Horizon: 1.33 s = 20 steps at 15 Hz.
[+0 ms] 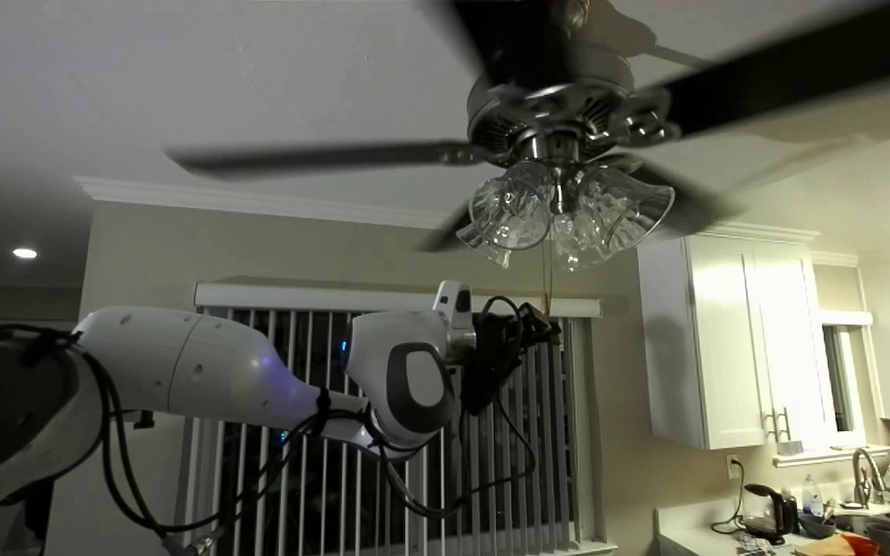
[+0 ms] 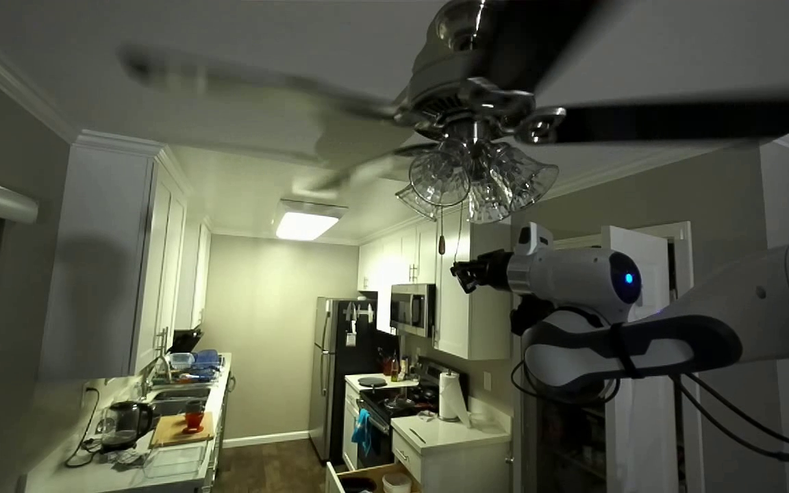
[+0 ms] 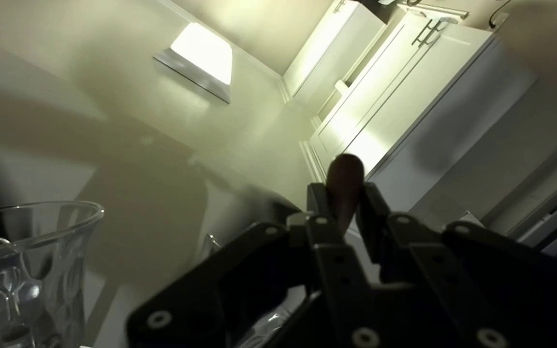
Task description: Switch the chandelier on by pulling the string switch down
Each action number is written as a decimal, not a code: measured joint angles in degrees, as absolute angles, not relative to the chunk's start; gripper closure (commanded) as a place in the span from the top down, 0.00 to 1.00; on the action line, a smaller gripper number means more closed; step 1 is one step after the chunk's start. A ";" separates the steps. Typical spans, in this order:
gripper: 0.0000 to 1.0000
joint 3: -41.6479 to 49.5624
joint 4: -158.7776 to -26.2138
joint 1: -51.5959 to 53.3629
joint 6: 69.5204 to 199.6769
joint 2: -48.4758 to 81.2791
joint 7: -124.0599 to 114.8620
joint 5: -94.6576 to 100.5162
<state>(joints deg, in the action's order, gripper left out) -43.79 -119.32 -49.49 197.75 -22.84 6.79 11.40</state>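
The chandelier (image 1: 561,201) is a ceiling fan with clear glass shades, all unlit; it also shows in an exterior view (image 2: 473,178). Two strings hang below it. One string (image 2: 459,229) runs down to my gripper (image 2: 459,274). The other ends in a free brown knob (image 2: 442,244) beside the gripper. In the wrist view my gripper (image 3: 346,203) is shut on a dark reddish pull knob (image 3: 345,176), with a pad against each side. In an exterior view the gripper (image 1: 553,330) is below the shades, and the gripped knob cannot be made out.
Blurred fan blades (image 1: 321,157) spin above the arm. A glass shade (image 3: 32,270) is close beside the gripper in the wrist view. White cabinets (image 1: 731,340), a window with vertical blinds (image 1: 406,297) and a lit ceiling panel (image 2: 307,225) are farther off.
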 measured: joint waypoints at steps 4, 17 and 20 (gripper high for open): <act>0.07 -44.07 -118.38 -49.99 197.75 -22.86 6.79 11.40; 0.07 -45.40 -119.56 -55.38 197.58 -21.75 5.20 11.32; 0.44 -45.87 -119.18 -56.43 197.78 -21.40 4.82 11.32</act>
